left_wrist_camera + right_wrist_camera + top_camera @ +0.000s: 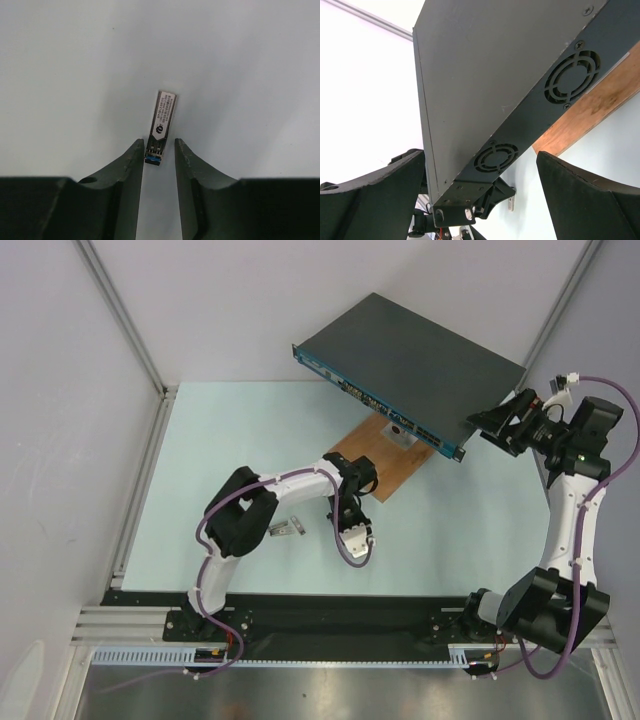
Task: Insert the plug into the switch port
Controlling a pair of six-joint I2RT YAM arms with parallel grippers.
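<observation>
Your plug (161, 122) lies flat on the counter (75, 75), and your left fingers (131, 165) stand on either side of its blue-tipped near end. In the left wrist view that end sits in the gap just inside the fingertips, and the silver labelled body runs away from them, leaning slightly to the right. The fingers are partly spread and are not pinching. The one on that view's left is right at the plug's edge, while a sliver of counter shows between the plug and the other. Your left arm (290, 485) rises from its base, folds at the elbow, reaches right across the counter and turns its wrist down, so the fingers point at the counter near the middle, just in front of the board (385, 470). The switch (420, 360) sits toward the far right, apart from the left fingers, with its blue front strip facing the left arm and its front edge over the board. Your right arm (570, 510) stands tall on the right and bends inward toward the switch's right end. Your right fingers (375, 190) are spread wide on either side of that end's corner, by the two fan grilles (572, 75). You can see space between the switch and one finger. Whether the other finger touches it cannot be told.
</observation>
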